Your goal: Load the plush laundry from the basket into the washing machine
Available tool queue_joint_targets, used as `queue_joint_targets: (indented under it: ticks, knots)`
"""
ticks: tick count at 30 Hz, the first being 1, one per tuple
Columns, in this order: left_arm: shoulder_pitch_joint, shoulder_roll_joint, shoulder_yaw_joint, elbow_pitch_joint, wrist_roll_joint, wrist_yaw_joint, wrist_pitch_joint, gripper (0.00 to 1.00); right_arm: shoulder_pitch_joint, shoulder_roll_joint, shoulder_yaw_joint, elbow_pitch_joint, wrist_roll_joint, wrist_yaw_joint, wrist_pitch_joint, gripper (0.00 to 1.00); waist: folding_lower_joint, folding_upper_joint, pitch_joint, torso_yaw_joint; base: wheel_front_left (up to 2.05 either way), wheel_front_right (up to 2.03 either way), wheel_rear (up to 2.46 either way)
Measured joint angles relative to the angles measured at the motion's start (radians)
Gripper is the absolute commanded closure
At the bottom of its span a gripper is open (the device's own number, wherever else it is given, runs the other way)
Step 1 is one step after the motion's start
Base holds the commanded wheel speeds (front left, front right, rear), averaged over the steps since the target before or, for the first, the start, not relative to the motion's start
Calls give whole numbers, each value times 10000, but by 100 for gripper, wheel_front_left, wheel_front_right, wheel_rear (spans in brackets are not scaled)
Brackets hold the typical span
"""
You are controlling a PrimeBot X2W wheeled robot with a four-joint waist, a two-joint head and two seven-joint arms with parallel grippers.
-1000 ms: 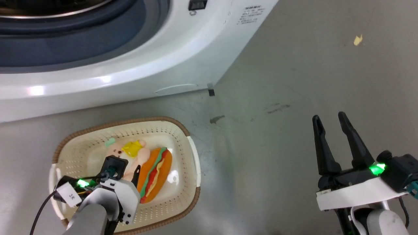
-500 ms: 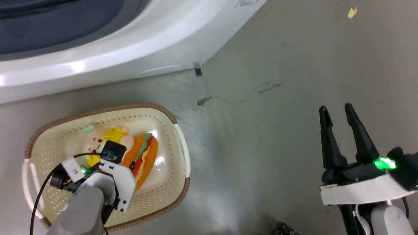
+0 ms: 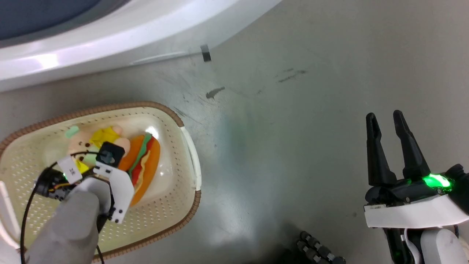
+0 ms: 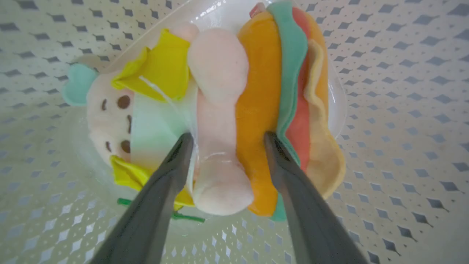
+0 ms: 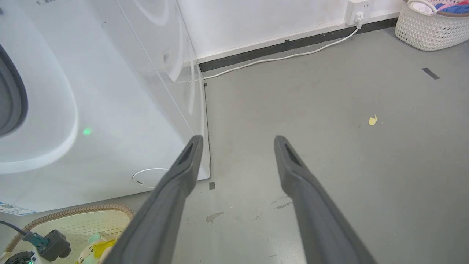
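Left gripper [image 4: 226, 141] gapes around the animal doll [image 4: 110, 110] in the basket [image 4: 403, 91]; right gripper [image 5: 238, 141] parted, empty.

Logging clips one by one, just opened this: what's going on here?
The left gripper is down inside the basket, fingers open astride a limb of the animal doll and the edge of the orange bun plush beside it. Both toys lie in the basket, not gripped. The right gripper hangs open over the floor by the washing machine.
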Motion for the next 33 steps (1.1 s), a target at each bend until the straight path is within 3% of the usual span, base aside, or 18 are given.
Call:
queue_joint_targets:
  ticks: [9, 10, 11, 17, 24, 33]
  knots:
    - [-941, 84, -648, 1099, -44, -63, 6, 0, -11, 0, -31, -2, 286, 0, -176, 0, 0, 0, 752, -282, 0, 0, 0]
    - [-1033, 100, -715, 1218, -71, -100, 6, 42, -35, 0, -29, -4, 305, 0, -211, 0, 0, 0, 829, -319, 0, 0, 0]
    - [-1127, 115, -761, 1335, -105, -107, 6, 100, -61, 0, -29, -6, 355, 0, -245, 0, 0, 0, 902, -356, 0, 0, 0]
    - [-1526, 299, -959, 1992, -343, -117, -186, 100, -424, -2, 88, -12, 604, 2, -359, 0, 0, 0, 1203, -640, 0, 0, 0]
    - [-1340, 385, -777, 2242, -769, 69, -796, 100, -828, 0, 357, 201, 623, 0, -376, 0, 0, 0, 781, -798, 0, 0, 0]
    - [-383, -518, -562, 2311, -1315, 265, -2324, 100, -786, -2, -199, 656, -127, 0, -376, 0, -1, 0, -786, -308, 0, 0, 0]
